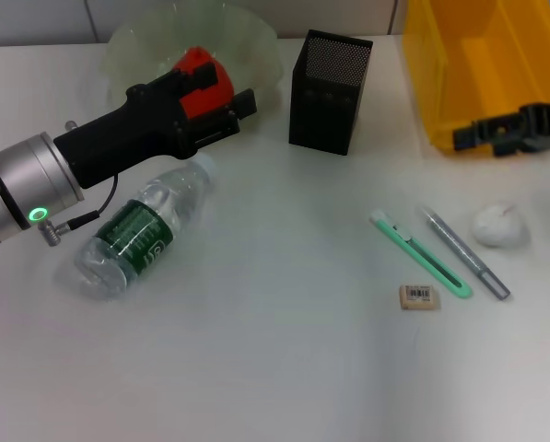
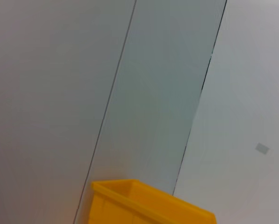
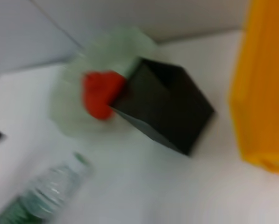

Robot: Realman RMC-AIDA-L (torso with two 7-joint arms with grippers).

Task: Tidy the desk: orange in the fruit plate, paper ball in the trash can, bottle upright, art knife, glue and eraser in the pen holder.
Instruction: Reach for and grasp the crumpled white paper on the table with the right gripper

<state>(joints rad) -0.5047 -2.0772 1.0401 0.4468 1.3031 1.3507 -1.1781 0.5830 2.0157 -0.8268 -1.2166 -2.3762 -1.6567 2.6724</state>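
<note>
The orange [image 1: 216,92] lies in the pale green fruit plate [image 1: 256,46] at the back left; the right wrist view shows the orange [image 3: 99,95] there with the pen holder right beside it. My left gripper [image 1: 239,90] hangs open over the plate's front edge, one finger crossing in front of the orange. The bottle [image 1: 144,230] lies on its side under the left arm. The green art knife [image 1: 420,253], grey glue stick [image 1: 463,250], eraser [image 1: 418,296] and paper ball [image 1: 500,226] lie at the front right. The black mesh pen holder [image 1: 330,92] stands mid-back. My right gripper [image 1: 496,136] hovers by the yellow trash can [image 1: 486,64].
The trash can [image 3: 265,93] and pen holder [image 3: 167,107] stand close together along the table's back edge. The left wrist view shows only wall panels and the trash can [image 2: 144,205]. Bare white table spreads across the front and middle.
</note>
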